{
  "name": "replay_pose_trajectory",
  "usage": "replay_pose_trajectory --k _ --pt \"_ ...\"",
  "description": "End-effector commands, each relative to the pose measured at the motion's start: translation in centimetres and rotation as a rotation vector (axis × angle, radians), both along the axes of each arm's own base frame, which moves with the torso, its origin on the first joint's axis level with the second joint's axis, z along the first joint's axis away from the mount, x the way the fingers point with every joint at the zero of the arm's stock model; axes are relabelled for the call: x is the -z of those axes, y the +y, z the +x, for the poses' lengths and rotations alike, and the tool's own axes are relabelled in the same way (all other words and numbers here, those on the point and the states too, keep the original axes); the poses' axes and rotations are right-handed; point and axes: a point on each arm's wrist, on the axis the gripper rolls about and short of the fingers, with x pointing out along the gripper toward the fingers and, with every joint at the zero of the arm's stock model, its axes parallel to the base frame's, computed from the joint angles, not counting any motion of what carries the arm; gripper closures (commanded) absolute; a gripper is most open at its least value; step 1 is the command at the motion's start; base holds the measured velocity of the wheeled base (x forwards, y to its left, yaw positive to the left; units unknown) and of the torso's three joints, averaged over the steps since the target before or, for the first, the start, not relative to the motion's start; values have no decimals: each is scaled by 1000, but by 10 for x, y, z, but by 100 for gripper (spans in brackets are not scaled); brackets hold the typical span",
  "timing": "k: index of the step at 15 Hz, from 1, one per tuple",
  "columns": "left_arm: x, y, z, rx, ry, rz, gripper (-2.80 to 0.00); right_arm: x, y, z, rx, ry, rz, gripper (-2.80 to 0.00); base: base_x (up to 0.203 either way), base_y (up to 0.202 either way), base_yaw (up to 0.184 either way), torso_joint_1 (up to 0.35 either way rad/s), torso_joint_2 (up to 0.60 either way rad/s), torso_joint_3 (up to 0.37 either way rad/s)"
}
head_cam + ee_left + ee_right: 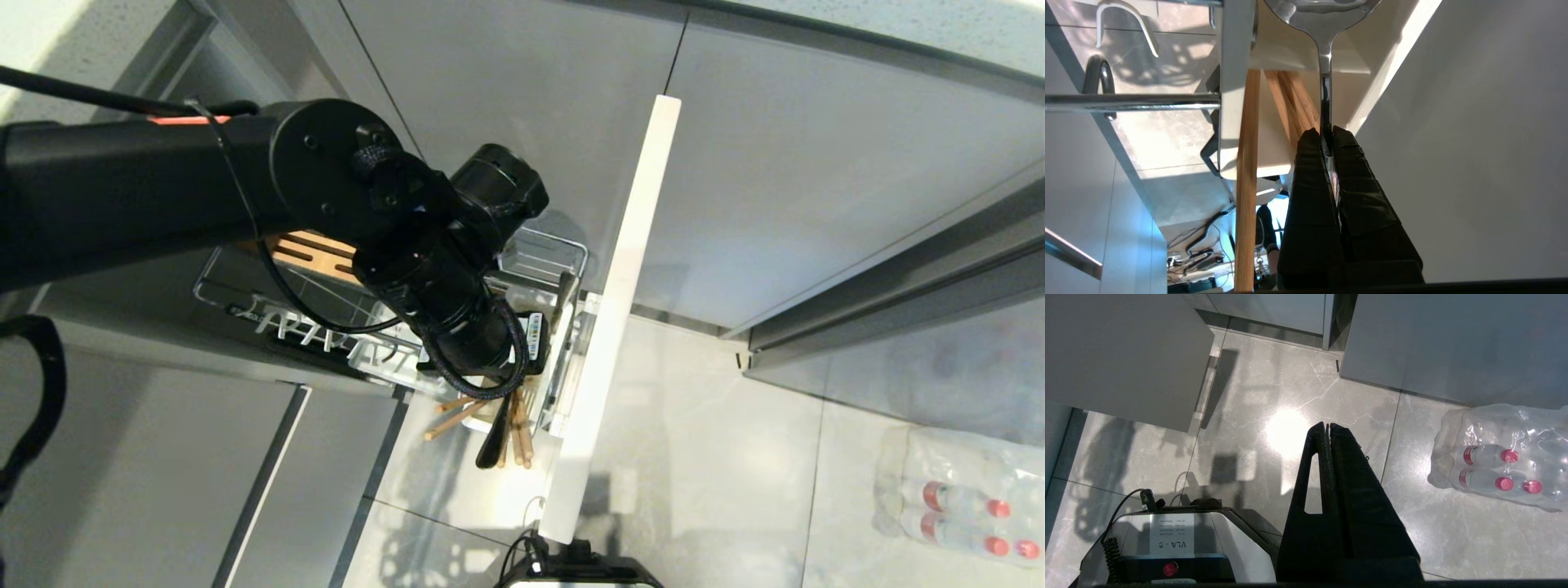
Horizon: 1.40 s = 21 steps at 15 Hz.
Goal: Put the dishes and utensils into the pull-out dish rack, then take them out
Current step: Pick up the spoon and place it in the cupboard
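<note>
My left arm [441, 302] reaches down over the pull-out dish rack [245, 302], a chrome wire basket with a slotted wooden bar [314, 253] and a pale front panel [620, 310]. In the head view the wrist hides the fingers. My left gripper [1327, 132] is shut on the spoon's thin handle, and the spoon's shiny bowl [1323, 14] lies beyond the fingertips by the white caddy [1235, 81]. Light-brown chopsticks [1247, 163] stand in the caddy beside the fingers, and their ends [445, 420] poke out below the wrist. The dishes are out of view. My right gripper [1327, 425] hangs shut and empty above the floor.
Grey cabinet fronts [522, 106] surround the rack. A wrapped pack of water bottles [955, 498] lies on the tiled floor to the right. My own base [1167, 547] sits under the right arm. A person's shoe [1265, 228] and cables show far off.
</note>
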Motion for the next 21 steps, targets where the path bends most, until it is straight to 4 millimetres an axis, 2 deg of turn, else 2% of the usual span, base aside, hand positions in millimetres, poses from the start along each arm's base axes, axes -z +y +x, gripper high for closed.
replay_pose_trajectory --k 1,21 --pt "2 0 4 -11 2 1 0 0 0 0 0 1 0 0 0 0 0 0 0 0" --pt "0 5 9 -19 1 -25 0 0 0 0 0 1 0 0 0 0 0 0 0 0"
